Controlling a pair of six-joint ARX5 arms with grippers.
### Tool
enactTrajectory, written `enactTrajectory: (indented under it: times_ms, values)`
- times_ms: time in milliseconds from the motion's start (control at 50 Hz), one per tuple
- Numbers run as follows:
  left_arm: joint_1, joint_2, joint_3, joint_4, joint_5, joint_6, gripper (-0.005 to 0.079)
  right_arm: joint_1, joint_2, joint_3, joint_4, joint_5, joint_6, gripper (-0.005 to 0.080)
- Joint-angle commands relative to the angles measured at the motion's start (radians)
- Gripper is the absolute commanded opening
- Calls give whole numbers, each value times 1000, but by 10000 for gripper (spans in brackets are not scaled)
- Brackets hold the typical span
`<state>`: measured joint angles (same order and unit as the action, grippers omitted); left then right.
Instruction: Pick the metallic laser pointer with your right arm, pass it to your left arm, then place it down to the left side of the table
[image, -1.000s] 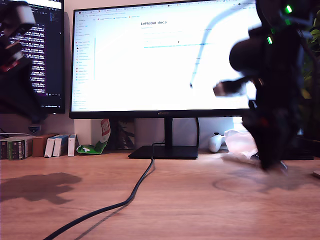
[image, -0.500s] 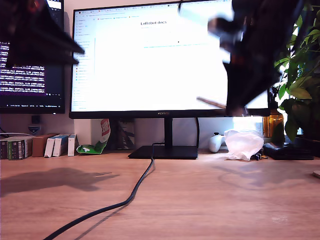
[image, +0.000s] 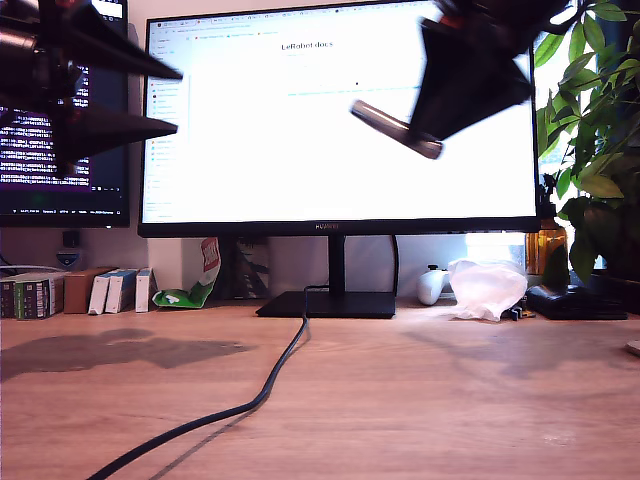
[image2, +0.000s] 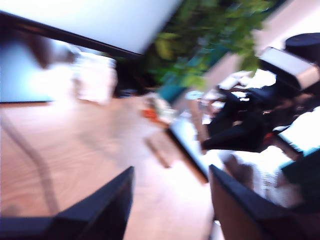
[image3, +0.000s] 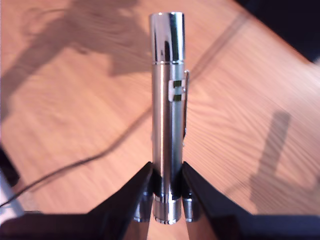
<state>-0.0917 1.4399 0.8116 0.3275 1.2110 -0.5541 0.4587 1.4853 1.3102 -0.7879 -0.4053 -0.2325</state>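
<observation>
The wide monitor (image: 340, 120) shows a white page headed "LeRobot docs"; the small brand mark on its lower bezel reads "HUAWEI". A second, dark screen (image: 60, 150) beside it, at the exterior view's left, carries lines of terminal text too fine to make out.

The metallic laser pointer (image: 395, 128) is a slim, polished silver cylinder with a ringed cap and a pocket clip along its side. It hangs tilted in front of the monitor's middle part, well above the surface (image: 400, 400), and is blurred in the exterior view. My second end effector (image3: 167, 205) is clamped on its lower end, the two black pointed fingers (image3: 135, 195) pressing it from both sides.

My first end effector (image: 170, 98) sits in front of the dark screen, its two black wedge-shaped fingers apart and holding nothing; its wrist view is smeared.

The surface is light-brown wood grain. A black cable (image: 270, 385) snakes across it from the monitor's stand. Below the monitor lies a crumpled clear plastic bag (image: 487, 288).
</observation>
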Motion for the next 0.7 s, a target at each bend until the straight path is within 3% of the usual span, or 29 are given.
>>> enactTrajectory:
  times_ms: [0,260,680]
  values:
    - [-6,16,3,48,17,-50,456,33,8,11,24,-5,13,-13]
    - [-51,27,3,174,15,-121,455,88,8,11,144,-35,111,-13]
    - [-187,27,3,401,-112,-119,447,112,8,11,287,-105,214,-13]
